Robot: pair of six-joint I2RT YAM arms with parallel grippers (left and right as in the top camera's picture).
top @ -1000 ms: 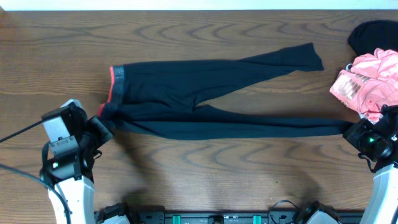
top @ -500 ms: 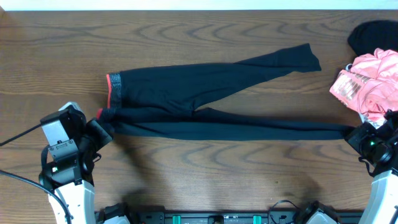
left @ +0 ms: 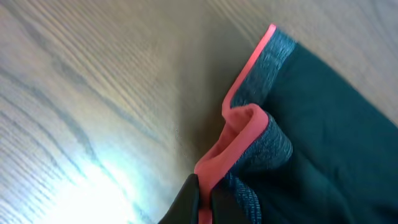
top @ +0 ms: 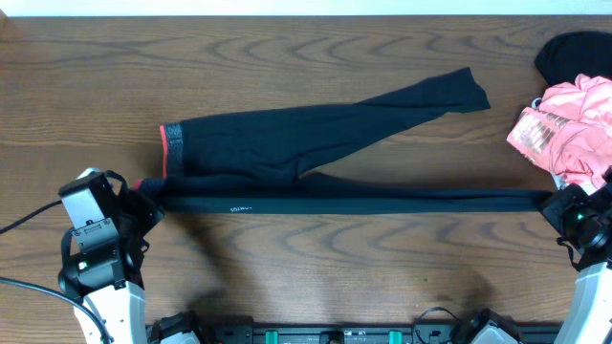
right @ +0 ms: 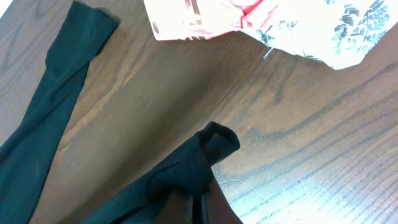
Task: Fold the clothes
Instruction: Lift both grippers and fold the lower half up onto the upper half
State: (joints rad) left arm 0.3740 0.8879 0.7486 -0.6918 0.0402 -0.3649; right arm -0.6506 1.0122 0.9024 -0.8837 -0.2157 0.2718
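Leggings (top: pixel 287 143), black with a pink waistband (top: pixel 172 148), are laid across the bench (top: pixel 335 268), stretching away to the left of the pink top (top: pixel 564 134) in the overhead view. One leg is angled up toward the pink top and stops short of it. The other leg is drawn into a narrow, taut strip that ends just below the pink top. The waistband end, farthest from the pink top, is held by the left tool (top: pixel 145 196). The strip's end is held by the right tool (top: pixel 555 204), near the pink top. A dark garment (top: pixel 574 53) is seen just above the pink top.

In the left wrist view, the left tool is pressed together on a small fold of the waistband's pink edge alone, and little cloth is caught between the fingers (left: pixel 186 199). If more tension is applied, this thin pinch could be pulled free and the waistband dropped.

In the right wrist view, the right tool is closed on a bunched cuff (right: pixel 214 140), with the pink top just beyond it. The bunch could be pulled out of the grip under a harder pull. The pink top could be snagged or dragged if the tool is swung toward it. The held leg is roped rather than flat and the two legs are splayed apart, so a fold made from here is judged likely to be creased and misaligned.
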